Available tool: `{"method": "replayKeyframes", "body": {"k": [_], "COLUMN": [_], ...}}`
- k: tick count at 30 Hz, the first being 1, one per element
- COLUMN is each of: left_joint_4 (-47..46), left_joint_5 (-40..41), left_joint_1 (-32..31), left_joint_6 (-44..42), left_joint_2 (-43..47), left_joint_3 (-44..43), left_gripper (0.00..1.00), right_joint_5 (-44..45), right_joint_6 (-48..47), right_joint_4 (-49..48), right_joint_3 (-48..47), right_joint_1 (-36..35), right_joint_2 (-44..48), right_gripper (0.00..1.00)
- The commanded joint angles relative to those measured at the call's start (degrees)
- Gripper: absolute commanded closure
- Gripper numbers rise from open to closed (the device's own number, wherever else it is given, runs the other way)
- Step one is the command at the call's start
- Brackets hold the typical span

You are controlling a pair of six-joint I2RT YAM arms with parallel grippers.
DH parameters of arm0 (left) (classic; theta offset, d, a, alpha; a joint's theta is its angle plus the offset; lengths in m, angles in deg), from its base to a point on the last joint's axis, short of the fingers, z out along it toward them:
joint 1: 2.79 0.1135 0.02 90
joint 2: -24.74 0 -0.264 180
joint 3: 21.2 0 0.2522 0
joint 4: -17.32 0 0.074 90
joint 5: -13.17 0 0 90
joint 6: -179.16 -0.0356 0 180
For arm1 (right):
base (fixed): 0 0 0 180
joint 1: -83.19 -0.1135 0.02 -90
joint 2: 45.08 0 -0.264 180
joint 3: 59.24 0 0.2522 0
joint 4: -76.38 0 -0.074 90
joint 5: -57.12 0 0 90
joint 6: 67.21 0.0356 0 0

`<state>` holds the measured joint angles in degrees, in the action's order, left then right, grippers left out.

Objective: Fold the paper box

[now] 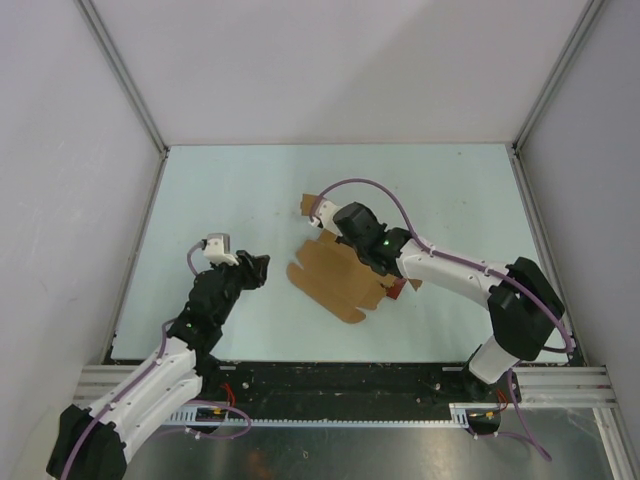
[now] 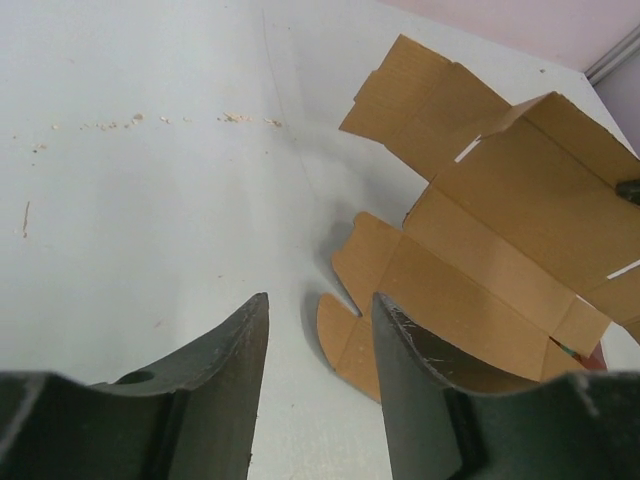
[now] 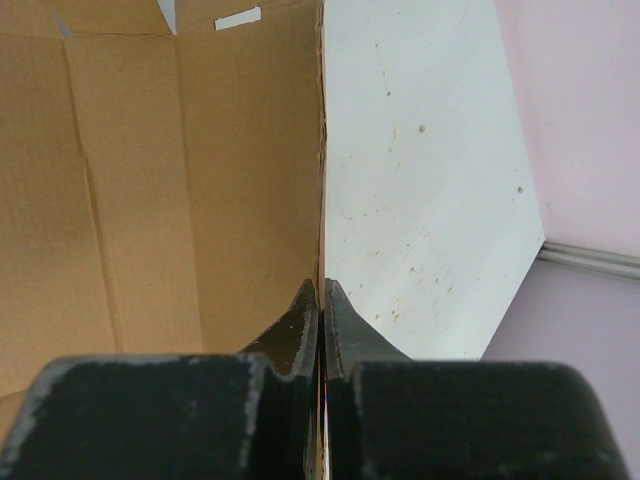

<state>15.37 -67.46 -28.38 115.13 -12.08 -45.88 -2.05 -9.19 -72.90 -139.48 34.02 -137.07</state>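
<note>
Paper box (image 1: pixel 335 282) lies mid-table (image 1: pixel 220 190), half-opened, long axis near-to-far with a slight slant. Right gripper (image 3: pixel 320 300) pinched tight on one panel's edge (panel stands raised). Left gripper (image 2: pixel 320 310) jaws apart, empty; box just to its right.

Our two arms (image 1: pixel 150 383) are white with black joints. Purple cables (image 1: pixel 350 182) run along them. Our jaws are dull black.

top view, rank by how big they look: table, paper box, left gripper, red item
1. table
2. paper box
3. left gripper, possibly nearer the camera, so it may look oversized
4. red item, partly hidden
</note>
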Motion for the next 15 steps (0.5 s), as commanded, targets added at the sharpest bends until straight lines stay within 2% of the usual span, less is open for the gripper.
{"method": "replayKeyframes", "body": {"k": [1, 3, 4, 5, 9, 15], "left_joint_4": [-1.87, -2.49, -2.66, -3.01, -4.33, -10.22], "left_joint_5": [1.18, 1.27, 1.36, 1.27, 1.62, 0.48], "left_joint_1": [0.89, 1.06, 1.15, 1.41, 2.03, 3.87], "left_joint_6": [0.13, 0.04, 0.04, -0.05, -0.49, -1.71], "left_joint_2": [-0.36, -1.06, -1.24, -1.59, -3.43, -7.03], "left_joint_3": [-1.74, -1.83, -2.00, -2.18, -2.79, -3.58], "left_gripper": [0.48, 0.46, 0.46, 0.46, 0.46, 0.57], "right_joint_5": [1.25, 1.34, 1.60, 1.43, 0.37, 0.02], "right_joint_6": [-3.16, -4.04, -4.22, -4.31, -4.14, -6.59], "right_joint_4": [-4.82, -5.00, -5.08, -5.08, -5.87, -10.53], "right_joint_3": [0.21, 0.30, 0.21, 0.21, 1.26, 6.88], "right_joint_1": [-0.05, 0.12, 0.12, 0.04, -0.67, -2.16], "right_joint_2": [0.32, -0.03, -0.21, -0.30, 0.31, 3.30], "right_gripper": [0.97, 0.93, 0.93, 0.99, 1.00, 1.00]}}
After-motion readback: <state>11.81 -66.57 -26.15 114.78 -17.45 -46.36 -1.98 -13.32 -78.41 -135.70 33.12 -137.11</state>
